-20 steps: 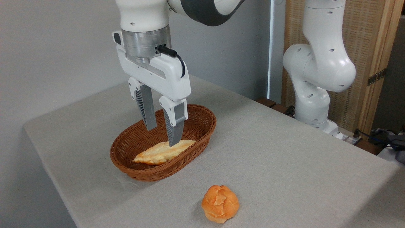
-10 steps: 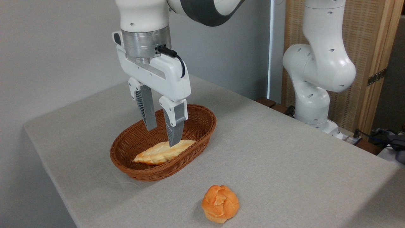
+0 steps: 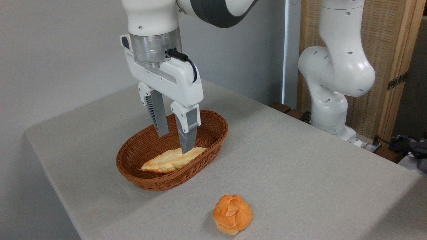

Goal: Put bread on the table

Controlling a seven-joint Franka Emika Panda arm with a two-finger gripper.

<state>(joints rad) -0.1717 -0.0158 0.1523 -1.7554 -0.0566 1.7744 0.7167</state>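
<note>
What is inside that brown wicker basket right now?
One long, pale braided bread lies inside the basket, with the open gripper above it. The near wall hides the bread's lower edge and the basket floor beneath it. The bun sits outside on the table.

White arm [image 3: 333,66], grey fingers [image 3: 187,133], black cable [image 3: 186,63]

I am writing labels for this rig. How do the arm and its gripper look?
The arm has glossy white rounded shells, a dark grey joint band and a bare metal wrist ring. The gripper has a white angular body with a grey stripe, two grey ribbed fingers in white mounts, and a black cable plugged in at the wrist.
</note>
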